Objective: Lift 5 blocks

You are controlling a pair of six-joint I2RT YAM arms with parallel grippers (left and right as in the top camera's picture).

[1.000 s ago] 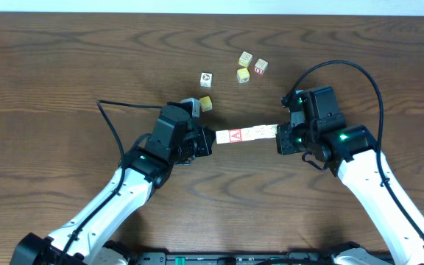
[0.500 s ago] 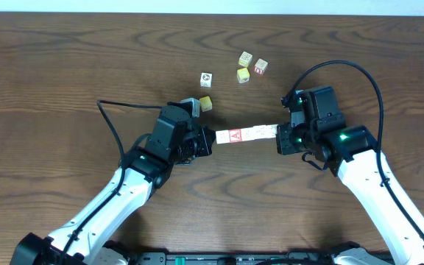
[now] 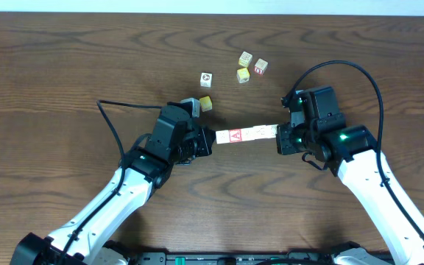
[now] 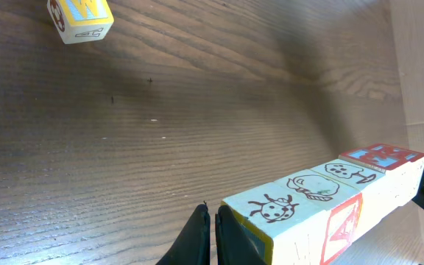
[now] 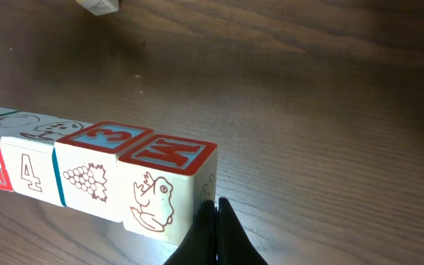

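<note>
Lifting step in hand: row of blocks (image 3: 246, 134) pinned end to end between left hand (image 3: 210, 141) and right hand (image 3: 279, 138), above the middle of the counter (image 3: 65, 66), with its right end a little farther than its left. Both hands clenched, fingers pressed together. Neither grasps around a block; each merely butts its closed tip against one end face of the row, the left hand at the end by the bug picture, the right hand against the red-topped frog block (image 5: 164, 188). Held by end pressure alone.

Judging by the soft shadow set apart from the row in both wrist views, seemingly clear of the counter, though hard to confirm from above. Number of blocks in the row not settled by any single view; at least four legible. On the far side, loose cubes (image 3: 246, 58) lying well apart from the row.

Next move, as a judgement: raise both hands together at an equal rate with steady inward pressure. Any drift apart or uneven rise likely to buckle the row at a joint and drop the middle blocks.
</note>
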